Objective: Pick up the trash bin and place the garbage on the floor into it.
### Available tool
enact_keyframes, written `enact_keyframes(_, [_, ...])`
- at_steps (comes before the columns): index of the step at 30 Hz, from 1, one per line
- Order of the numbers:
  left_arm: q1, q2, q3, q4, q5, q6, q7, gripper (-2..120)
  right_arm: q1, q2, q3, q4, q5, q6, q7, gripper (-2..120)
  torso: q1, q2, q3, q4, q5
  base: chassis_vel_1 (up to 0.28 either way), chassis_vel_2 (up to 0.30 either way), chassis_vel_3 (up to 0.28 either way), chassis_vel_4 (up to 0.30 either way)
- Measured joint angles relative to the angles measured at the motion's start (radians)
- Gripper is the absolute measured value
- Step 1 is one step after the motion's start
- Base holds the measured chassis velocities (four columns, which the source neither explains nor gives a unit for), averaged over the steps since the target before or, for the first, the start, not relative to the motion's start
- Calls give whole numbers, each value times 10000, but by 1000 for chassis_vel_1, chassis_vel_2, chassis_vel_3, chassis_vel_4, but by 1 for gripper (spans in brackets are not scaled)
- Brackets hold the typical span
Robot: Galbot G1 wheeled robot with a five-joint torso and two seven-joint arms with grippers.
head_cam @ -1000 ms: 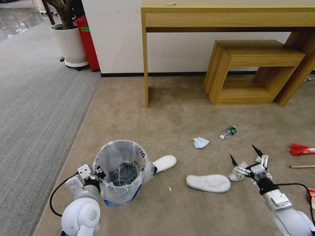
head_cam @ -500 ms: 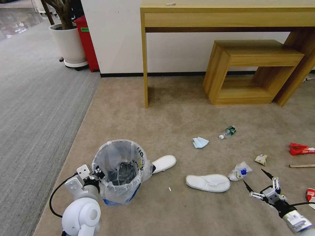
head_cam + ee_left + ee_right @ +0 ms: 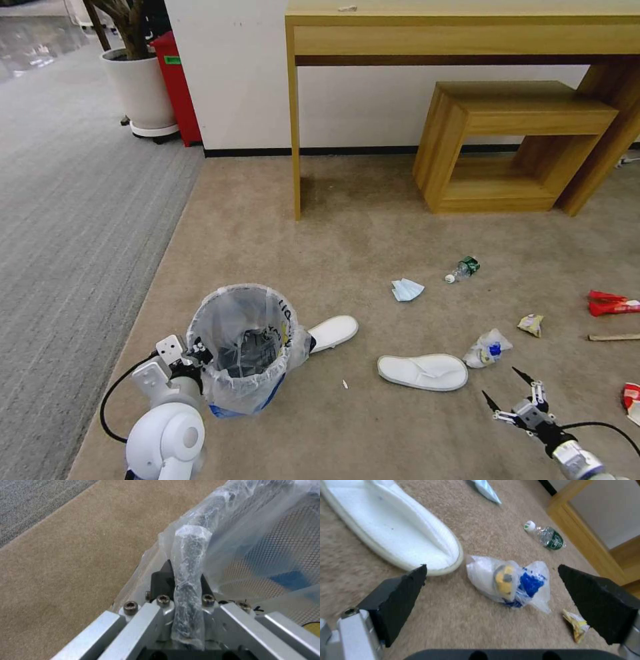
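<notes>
Left gripper [image 3: 186, 580] clamping trash bin [image 3: 243, 347] rim, right gripper [image 3: 508, 390] spread

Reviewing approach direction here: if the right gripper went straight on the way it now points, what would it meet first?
Most likely the crumpled clear wrapper, which lies centred between the open fingers of the right gripper. The white slipper sits off to one side. Depth is hard to judge.

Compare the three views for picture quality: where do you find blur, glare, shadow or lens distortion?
Head view: even light, soft shadow under the desk, whose straight edges bow slightly toward the corners. Left wrist view: the nearby left gripper and trash bin look soft, with sheen on the liner. Right wrist view: the right gripper and slipper are blurred, the carpet smeared.
</notes>
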Motion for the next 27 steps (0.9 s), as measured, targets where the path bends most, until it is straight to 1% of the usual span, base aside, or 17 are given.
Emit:
enact_keyframes(4, [-54, 53, 89, 101, -38, -5, 8, 1, 437, 143, -171, -192, -172, -80, 32, 100, 0, 0, 0, -6, -2, 0, 0, 0, 0])
enact_keyframes(9, [-66, 68, 93, 110, -52, -16, 12, 1, 944, 215, -520, -521, -209, -78, -19, 100, 0, 0, 0, -3, -2, 0, 0, 0, 0])
enact_keyframes(10, [-88, 68, 93, 110, -54, -18, 12, 1, 1277, 252, -752, -781, -212, -25, -66, 100, 0, 0, 1, -2, -3, 0, 0, 0, 0])
enact_keyframes(13, [-110, 58, 91, 113, -55, -19, 14, 1, 1595, 298, -960, -1041, -220, 31, -156, 100, 0, 0, 0, -3, -2, 0, 0, 0, 0])
enact_keyframes(14, [-127, 32, 90, 137, -44, -19, 13, 1, 1936, 353, -1213, -1339, -221, 106, -239, 100, 0, 0, 0, -2, -2, 0, 0, 0, 0])
enact_keyframes(15, [-127, 32, 90, 137, -44, -19, 13, 1, 1936, 353, -1213, -1339, -221, 106, -239, 100, 0, 0, 0, -2, -2, 0, 0, 0, 0])
enact_keyframes(17, [-130, -24, 104, 145, -2, -19, 13, 1, 2312, 465, -1574, -1753, -217, 161, -290, 100, 1, 0, 1, -2, -1, 0, 0, 0, 0])
enact_keyframes(23, [-127, -127, 125, 132, 92, -19, 12, 1, 2561, 695, -1869, -2123, -273, 263, -385, 100, 1, 0, 0, -3, 2, 0, 0, 0, 0])
enact_keyframes(27, [-134, -184, 129, 134, 149, -32, 8, 1, 2688, 762, -2017, -2296, -295, 283, -433, 100, 0, 0, 0, -5, -5, 0, 0, 0, 0])
